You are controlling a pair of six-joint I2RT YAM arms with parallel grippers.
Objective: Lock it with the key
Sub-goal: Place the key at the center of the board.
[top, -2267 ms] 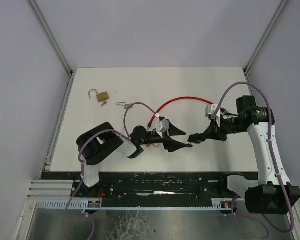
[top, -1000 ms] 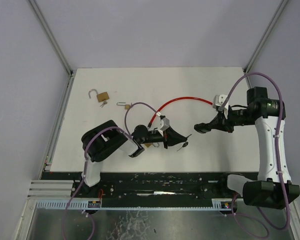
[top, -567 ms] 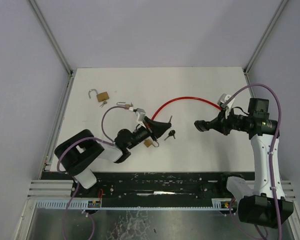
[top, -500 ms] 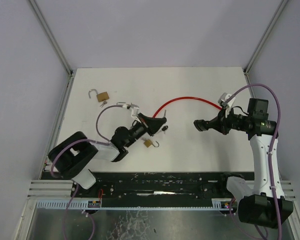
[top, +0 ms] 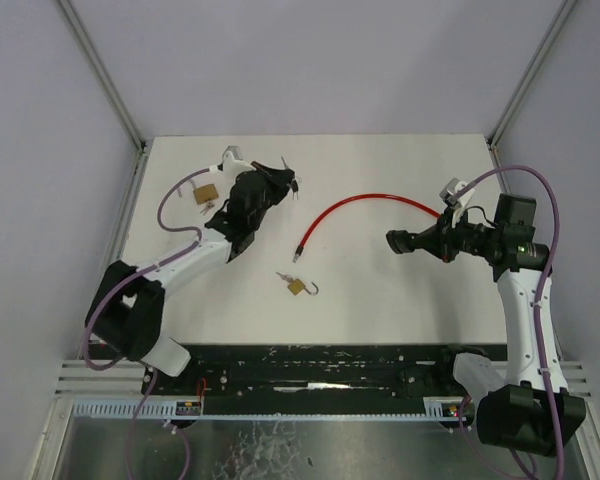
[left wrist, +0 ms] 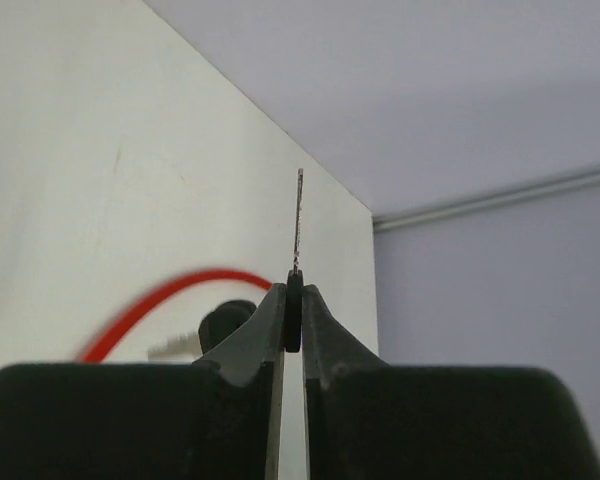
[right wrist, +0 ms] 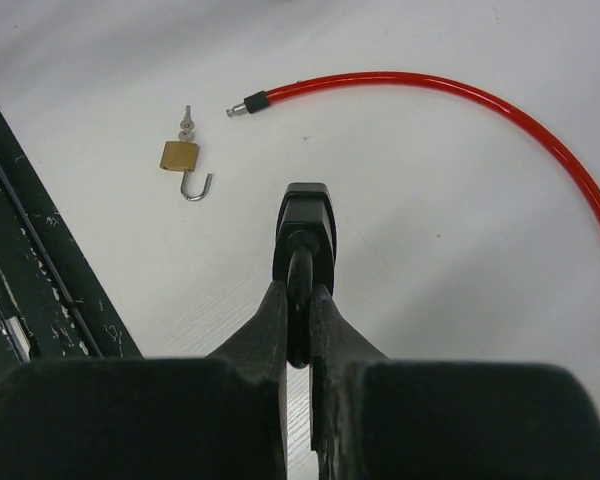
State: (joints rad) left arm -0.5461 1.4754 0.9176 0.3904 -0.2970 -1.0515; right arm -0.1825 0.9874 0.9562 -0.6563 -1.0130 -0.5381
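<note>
White tabletop [top: 400, 300] w/ grey walls round it. Nearest the arm bases, centre: small brass padlock [top: 296, 287], shackle open, a key at its base, nothing touching it. Just beyond lies the bare metal end [top: 300, 250] of the red cable [top: 365, 199], loose on the table; the cable arcs off to the right. Right gripper [top: 393, 240] is clamped on the black lock head [right wrist: 305, 215], held above the surface on the right side. Left gripper [left wrist: 293, 305] is just left of centre, nr the back, pinched tight on the black bow of the key [left wrist: 298, 220], blade sticking straight out past the tips. Second brass padlock [top: 207, 192], also open, sits just beside that arm. Key and lock head are well apart, so insertion isn't begun imo. Risks: the pinch is on the bow only, so off-axis contact at the keyhole could twist the key or pop it out; keyhole orientation can't be told from these views, so misalignment is likely; the cable end is outside the head, and turning the key w/o seating it would lock nothing.
</note>
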